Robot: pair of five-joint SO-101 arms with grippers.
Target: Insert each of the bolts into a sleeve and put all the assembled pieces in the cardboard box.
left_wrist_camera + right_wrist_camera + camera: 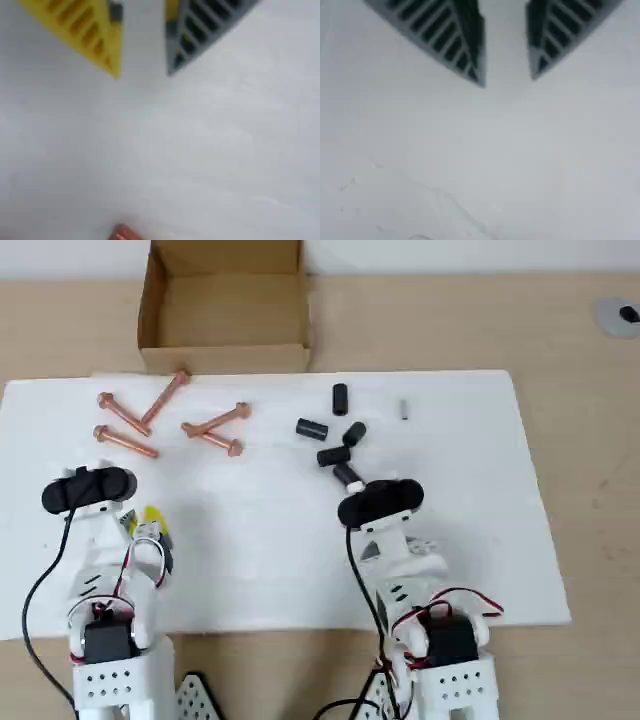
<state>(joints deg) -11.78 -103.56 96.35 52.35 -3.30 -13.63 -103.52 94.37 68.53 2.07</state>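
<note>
The copper bolts (126,442) lie scattered at the far left of the white sheet (450,540), and the black sleeves (312,428) lie mid-sheet. We judge both stiff, light and prone to roll, so we would grip a bolt across its shank. The left gripper (143,74) and right gripper (507,81) hang empty, fingers parted. The cardboard box (222,358) stands just behind the bolts, its front wall an edge we must clear. Bare sheet lies around the arms.

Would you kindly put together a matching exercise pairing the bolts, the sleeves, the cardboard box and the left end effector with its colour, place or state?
1 bolts
2 sleeves
3 cardboard box
4 left end effector

A black, middle of the white sheet
B beyond the sheet's far edge
C open, over bare sheet
D copper, on the sheet just before the box

Pairs: 1-D, 2-A, 3-B, 4-C
</note>
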